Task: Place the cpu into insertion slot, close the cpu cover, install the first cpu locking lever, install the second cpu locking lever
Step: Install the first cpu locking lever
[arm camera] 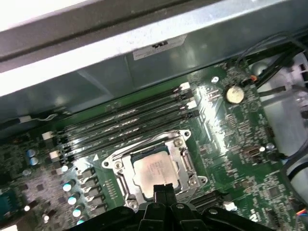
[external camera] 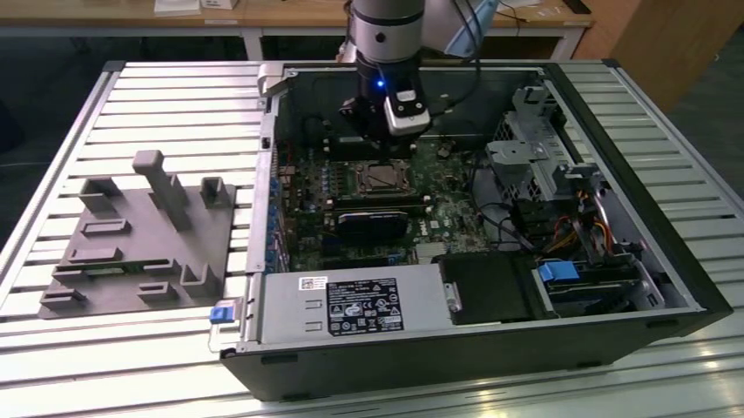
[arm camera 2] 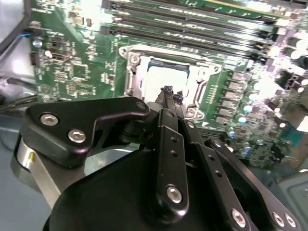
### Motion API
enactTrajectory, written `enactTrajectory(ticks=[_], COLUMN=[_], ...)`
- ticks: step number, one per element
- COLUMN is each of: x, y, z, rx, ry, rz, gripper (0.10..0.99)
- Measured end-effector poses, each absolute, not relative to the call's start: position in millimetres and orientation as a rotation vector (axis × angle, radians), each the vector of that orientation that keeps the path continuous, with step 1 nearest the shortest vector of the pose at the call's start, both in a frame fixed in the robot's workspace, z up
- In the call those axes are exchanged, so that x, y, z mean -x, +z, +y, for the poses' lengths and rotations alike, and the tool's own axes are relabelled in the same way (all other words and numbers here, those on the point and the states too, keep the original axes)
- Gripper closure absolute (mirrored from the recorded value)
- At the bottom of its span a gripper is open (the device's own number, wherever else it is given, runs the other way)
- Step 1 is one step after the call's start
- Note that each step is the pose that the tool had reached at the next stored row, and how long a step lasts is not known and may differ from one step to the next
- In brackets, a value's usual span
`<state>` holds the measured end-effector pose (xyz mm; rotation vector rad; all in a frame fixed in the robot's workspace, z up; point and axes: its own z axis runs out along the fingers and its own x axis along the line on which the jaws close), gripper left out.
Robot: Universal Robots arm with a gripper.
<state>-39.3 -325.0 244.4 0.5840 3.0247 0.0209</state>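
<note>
A slatted metal counter (external camera: 152, 96) carries an open computer case (external camera: 651, 261) lying on its side, with a grey plastic fixture of posts and slots (external camera: 139, 239) beside it toward the exterior view's left. Wooden desks stand behind. Inside the case lies a green circuit board (external camera: 448, 213), with a power supply box (external camera: 348, 306) at the near edge bearing a white and a black printed label; the print is too small to read.

The robot arm (external camera: 389, 35) reaches down into the case, and its pincer (external camera: 393, 144) hangs just above the far edge of the insertion slot (external camera: 382, 179). In both wrist views the cpu (arm camera: 155, 169) sits flat in the slot, its dull silvery top showing faint markings that cannot be made out. The cpu cover (arm camera: 183, 159) lies down around the chip as a thin silver frame. In the second wrist view the black fingertips (arm camera 2: 167, 91) are drawn together to a narrow point right over the cpu, holding nothing visible. Long dark memory slots (arm camera: 130, 125) run alongside the socket, and a round coin battery (arm camera: 235, 94) sits nearby on the board.
</note>
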Motion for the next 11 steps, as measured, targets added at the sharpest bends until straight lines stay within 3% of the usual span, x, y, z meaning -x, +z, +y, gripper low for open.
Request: enactTrajectory(ticks=[11], x=[34.8], y=[244.2], z=[-334.3], rx=[-0.581], ry=[0.017], rz=[3.034], gripper=[0.984])
